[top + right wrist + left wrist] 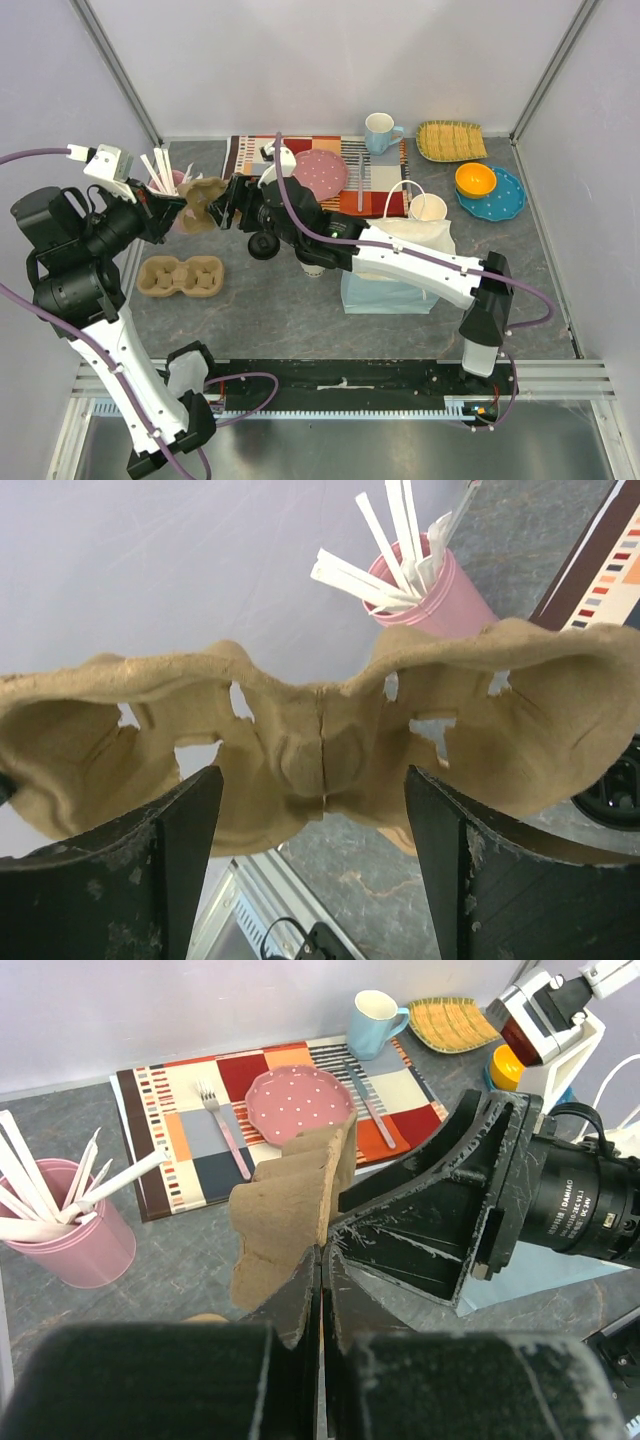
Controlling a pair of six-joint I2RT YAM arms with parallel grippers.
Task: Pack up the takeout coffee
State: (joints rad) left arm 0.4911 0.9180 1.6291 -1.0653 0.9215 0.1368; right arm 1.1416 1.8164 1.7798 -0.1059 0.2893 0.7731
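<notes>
Barely begun: left gripper [320,1290] pinches an empty cardboard carrier [203,203] at upper left, right gripper [312,785] spread open just beside it

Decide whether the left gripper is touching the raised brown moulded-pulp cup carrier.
Touching. The left wrist view shows the left gripper with its jaws shut on the lower edge of the brown moulded-pulp cup carrier, with no gap between them.

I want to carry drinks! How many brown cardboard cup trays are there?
2. One brown moulded-cardboard cup tray is pinched in the left fingers; the other tray lies flat on the grey table, nearer the arms.
</notes>
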